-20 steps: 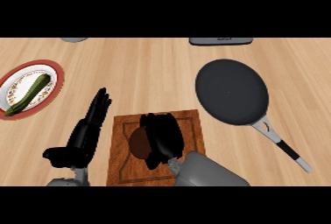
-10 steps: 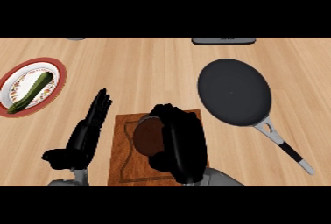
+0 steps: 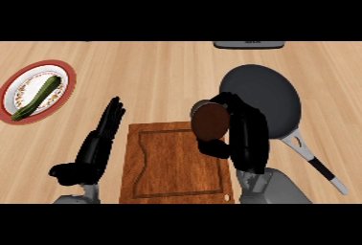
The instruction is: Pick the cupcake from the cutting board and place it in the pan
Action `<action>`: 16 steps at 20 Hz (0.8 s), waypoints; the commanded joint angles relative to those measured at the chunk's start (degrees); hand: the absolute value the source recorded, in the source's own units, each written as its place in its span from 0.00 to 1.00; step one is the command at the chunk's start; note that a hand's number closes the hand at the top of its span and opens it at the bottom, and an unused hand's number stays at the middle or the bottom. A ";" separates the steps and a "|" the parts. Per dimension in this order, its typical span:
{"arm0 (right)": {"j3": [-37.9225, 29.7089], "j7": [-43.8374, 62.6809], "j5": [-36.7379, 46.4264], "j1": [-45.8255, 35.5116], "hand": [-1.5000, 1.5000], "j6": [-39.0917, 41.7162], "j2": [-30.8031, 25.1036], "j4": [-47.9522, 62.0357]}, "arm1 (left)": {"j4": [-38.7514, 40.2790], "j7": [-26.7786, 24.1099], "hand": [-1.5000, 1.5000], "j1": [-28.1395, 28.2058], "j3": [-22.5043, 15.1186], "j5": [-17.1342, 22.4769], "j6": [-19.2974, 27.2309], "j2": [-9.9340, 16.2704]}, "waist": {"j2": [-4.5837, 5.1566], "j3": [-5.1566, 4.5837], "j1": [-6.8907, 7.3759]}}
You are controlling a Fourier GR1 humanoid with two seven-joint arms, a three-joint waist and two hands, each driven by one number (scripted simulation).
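Head view: bare wooden worktop [image 3: 163, 72] lay open between the cutting board [image 3: 176, 162] and the far edge, where a dark flat object [image 3: 249, 44] was cut off by the frame. The pan [image 3: 262, 100], dark grey with its handle running toward the lower right, sat just right of the board; a red-rimmed plate [image 3: 60, 72] carrying a zucchini [image 3: 35, 97] sat well apart at far left. The cupcake [image 3: 209, 122] showed as a round dark-brown disc with a paler rim, over the board's upper right corner, beside the pan's near-left rim. The right robot hand [image 3: 244, 131] was curled round it, forearm rising from the lower edge. The left robot hand [image 3: 99, 141] rested left of the board, fingers straight and pressed together.
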 commanded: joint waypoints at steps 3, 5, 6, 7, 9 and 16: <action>-10.92 -12.26 -5.37 -1.50 1.00 -6.64 -4.30 9.06 | 4.25 -1.51 0.50 -2.57 0.30 -1.97 0.39 -0.11 | 0.20 0.01 0.21; -12.37 -12.28 0.04 -2.91 1.00 -8.79 -6.64 15.31 | -1.65 1.45 0.50 0.28 1.33 1.67 -2.04 1.53 | 0.19 0.01 0.80; -12.91 -13.55 0.04 -3.57 1.00 -10.15 -4.69 16.71 | 3.55 -1.26 0.50 -2.29 0.94 -1.00 0.39 -0.44 | 0.18 -0.01 0.34; -15.21 -15.01 -0.96 -4.26 1.00 -10.36 -7.58 16.17 | 0.79 -0.44 0.50 0.43 0.36 0.84 -1.78 0.28 | 0.13 0.00 0.49; -18.46 -22.31 -4.47 -5.96 1.00 -17.78 -6.97 26.43 | 1.65 -2.39 0.50 -0.08 -0.24 -0.51 -1.32 -0.05 | 0.45 0.05 1.15; -28.50 -42.98 -20.92 -14.38 1.00 -23.03 -7.01 44.79 | 1.12 0.45 0.50 -2.68 1.74 0.51 -1.11 0.15 | 0.51 0.08 1.40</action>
